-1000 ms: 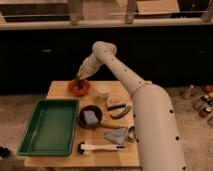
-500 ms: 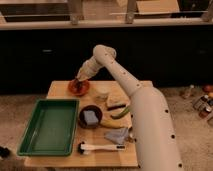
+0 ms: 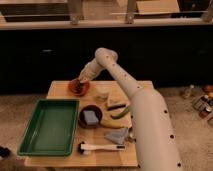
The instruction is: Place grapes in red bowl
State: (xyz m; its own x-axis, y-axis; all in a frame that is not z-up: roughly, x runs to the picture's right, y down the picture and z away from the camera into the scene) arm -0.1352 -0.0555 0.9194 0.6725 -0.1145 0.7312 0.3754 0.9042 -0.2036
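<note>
The red bowl (image 3: 78, 88) sits at the far left of the wooden table (image 3: 60, 89). My gripper (image 3: 81, 80) hangs right over the bowl's far rim, at the end of my long white arm (image 3: 120, 75). A small dark clump, the grapes (image 3: 77, 85), shows inside the bowl just under the gripper. I cannot tell whether the gripper still touches them.
A green tray (image 3: 50, 126) fills the table's front left. A dark bowl (image 3: 91, 116) holds a blue sponge. A long green vegetable (image 3: 121, 113), a banana, a grey cloth (image 3: 118, 135), a white-handled brush (image 3: 100, 147) and a small white cup (image 3: 103, 93) lie around it.
The gripper has stayed over the red bowl, dipping slightly lower toward it. Nothing else on the table has moved.
</note>
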